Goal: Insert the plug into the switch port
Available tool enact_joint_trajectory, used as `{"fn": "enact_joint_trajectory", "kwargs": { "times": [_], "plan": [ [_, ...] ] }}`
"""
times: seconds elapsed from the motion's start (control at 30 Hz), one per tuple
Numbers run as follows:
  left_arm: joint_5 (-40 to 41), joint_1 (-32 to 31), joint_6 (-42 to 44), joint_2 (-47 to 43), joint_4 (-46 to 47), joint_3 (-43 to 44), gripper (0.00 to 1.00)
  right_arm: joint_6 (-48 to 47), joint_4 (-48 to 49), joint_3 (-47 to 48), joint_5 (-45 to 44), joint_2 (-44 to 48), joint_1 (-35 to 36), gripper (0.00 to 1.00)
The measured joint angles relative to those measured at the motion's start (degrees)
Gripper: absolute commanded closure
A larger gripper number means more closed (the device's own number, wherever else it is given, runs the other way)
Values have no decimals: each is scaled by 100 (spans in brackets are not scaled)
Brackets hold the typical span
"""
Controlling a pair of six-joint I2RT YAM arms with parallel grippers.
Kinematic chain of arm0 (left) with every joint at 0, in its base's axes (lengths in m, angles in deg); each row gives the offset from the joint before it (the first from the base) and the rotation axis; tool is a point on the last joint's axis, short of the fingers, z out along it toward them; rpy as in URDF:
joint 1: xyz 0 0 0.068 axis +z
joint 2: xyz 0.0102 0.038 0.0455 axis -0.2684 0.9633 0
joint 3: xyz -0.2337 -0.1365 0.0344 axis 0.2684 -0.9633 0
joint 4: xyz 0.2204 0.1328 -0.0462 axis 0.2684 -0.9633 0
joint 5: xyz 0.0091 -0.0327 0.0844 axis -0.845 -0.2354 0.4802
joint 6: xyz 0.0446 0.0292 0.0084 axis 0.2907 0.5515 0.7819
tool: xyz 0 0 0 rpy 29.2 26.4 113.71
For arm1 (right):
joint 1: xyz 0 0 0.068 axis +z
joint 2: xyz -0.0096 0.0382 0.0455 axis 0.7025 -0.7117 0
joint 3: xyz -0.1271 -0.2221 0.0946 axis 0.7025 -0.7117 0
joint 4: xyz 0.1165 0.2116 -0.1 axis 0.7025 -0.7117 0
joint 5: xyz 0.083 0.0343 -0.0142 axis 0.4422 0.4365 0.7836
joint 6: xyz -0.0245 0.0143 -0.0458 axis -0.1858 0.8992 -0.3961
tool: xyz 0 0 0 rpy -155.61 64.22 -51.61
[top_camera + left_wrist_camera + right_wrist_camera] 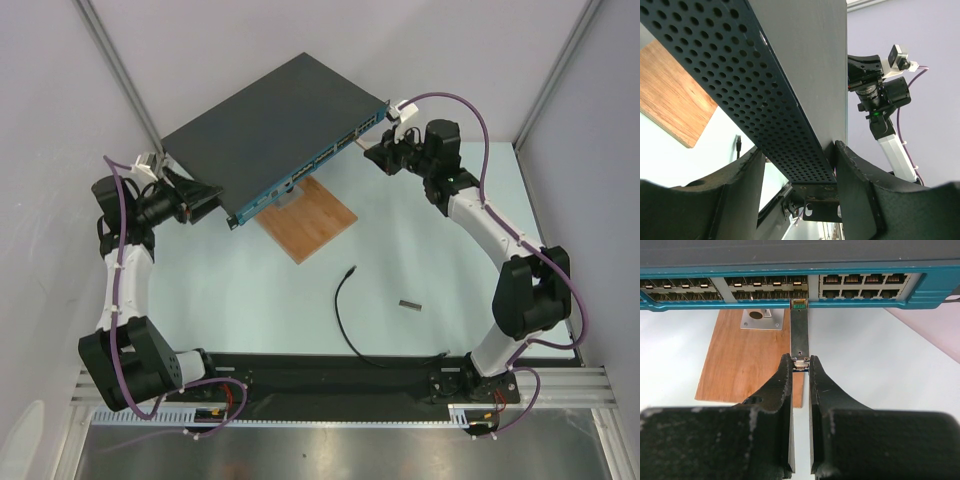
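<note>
Two arms engaged, both at the switch [270, 120]. It is a wide, flat, dark-grey box with a teal front strip, held tilted above the table [230, 300]. In the top view its front edge overlaps the wooden board [312, 222].

Entry 1: the left gripper [797, 152] is at the switch's left end. Its jaws stand about half open and straddle the box edge-on. The fingers [860, 185] sit on either side of the perforated side panel, so the grip is on the switch itself.

Entry 2: the right gripper [800, 365] is in front of the strip, toward the switch's right end. Its jaws are nearly closed, pinching the near end of a short grey metal piece [799, 330]. The far end of that piece (green-tipped) reaches the lower edge of the strip, just below the nearest switch port [798, 294]. It has not entered anything.

Entry 3: the plug [351, 270] is in neither gripper. It lies on the table in front of the switch, well apart from the strip and past the board's near corner. Its thin black cable [340, 315] curves away from the switch toward the arm bases.

Entry 4: a loose grey piece [409, 302] lies on the table near the cable, also well apart from the switch. A square metal bracket [760, 319] sits on the board, just below the strip in the right wrist view.
</note>
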Motion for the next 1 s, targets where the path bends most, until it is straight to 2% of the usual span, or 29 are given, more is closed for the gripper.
{"fn": "enact_joint_trajectory", "kwargs": {
  "times": [1.0],
  "plan": [
    [-22,4,0,11,0,4,100,0,-9,166,63,-11,-26,100]
  ]
}}
